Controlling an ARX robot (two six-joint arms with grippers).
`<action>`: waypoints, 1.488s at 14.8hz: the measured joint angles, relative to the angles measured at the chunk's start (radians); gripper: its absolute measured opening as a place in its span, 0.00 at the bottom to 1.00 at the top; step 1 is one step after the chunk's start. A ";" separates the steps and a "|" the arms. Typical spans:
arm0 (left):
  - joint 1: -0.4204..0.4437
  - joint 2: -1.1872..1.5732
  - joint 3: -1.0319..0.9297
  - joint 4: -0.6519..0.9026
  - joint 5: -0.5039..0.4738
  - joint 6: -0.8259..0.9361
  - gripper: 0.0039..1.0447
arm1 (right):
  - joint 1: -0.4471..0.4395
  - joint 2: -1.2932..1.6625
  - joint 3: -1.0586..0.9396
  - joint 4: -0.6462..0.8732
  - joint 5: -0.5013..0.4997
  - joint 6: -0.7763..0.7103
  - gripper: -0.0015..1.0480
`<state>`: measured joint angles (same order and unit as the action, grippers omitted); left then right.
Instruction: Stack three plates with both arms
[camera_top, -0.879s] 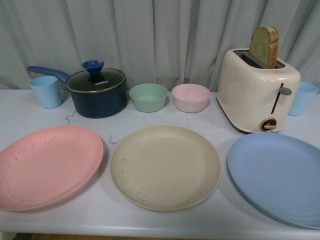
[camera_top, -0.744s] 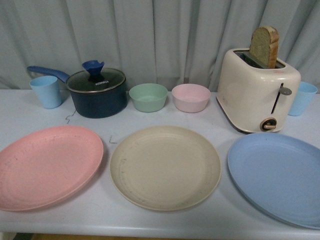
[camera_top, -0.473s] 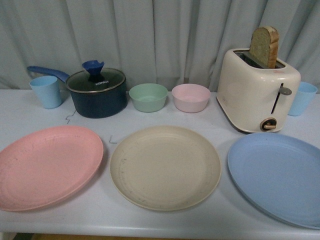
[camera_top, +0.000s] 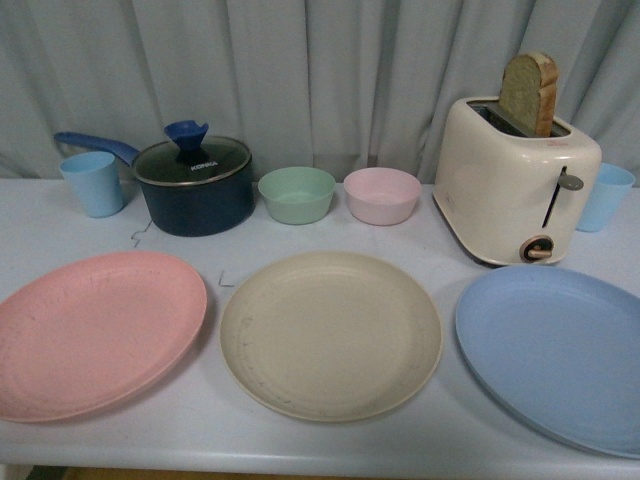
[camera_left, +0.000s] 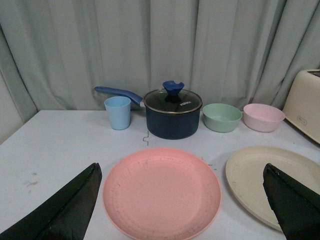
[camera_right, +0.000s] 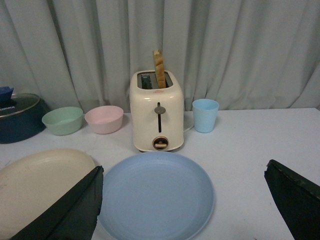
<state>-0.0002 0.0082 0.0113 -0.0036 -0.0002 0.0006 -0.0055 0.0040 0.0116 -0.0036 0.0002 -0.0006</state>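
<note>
**Nothing moved, stacking not started**

Nothing had budged over the last second. In the front view the pink plate (camera_top: 95, 330) sat lower left, the beige plate (camera_top: 330, 333) lower middle and the blue plate (camera_top: 560, 350) lower right, all apart. The left gripper (camera_left: 181, 172) and right gripper (camera_right: 184, 172) both gaped wide, holding nothing.

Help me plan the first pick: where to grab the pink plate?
Pinch the pink plate by its rim on the edge nearest the robot, one finger sliding under. It lies flat, shallow and too wide to span, and that edge looks clear.
</note>
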 joint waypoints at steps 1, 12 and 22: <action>0.000 0.000 0.000 0.000 0.000 0.000 0.94 | 0.000 0.000 0.000 0.000 0.000 0.000 0.94; 0.177 1.224 0.612 -0.164 -0.053 -0.109 0.94 | 0.001 0.000 0.000 0.000 0.000 0.000 0.94; 0.318 2.147 1.153 -0.089 0.153 0.112 0.48 | 0.001 0.000 0.000 0.000 0.000 0.000 0.94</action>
<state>0.3180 2.1548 1.1645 -0.0925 0.1532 0.1127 -0.0048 0.0040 0.0116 -0.0036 0.0002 -0.0006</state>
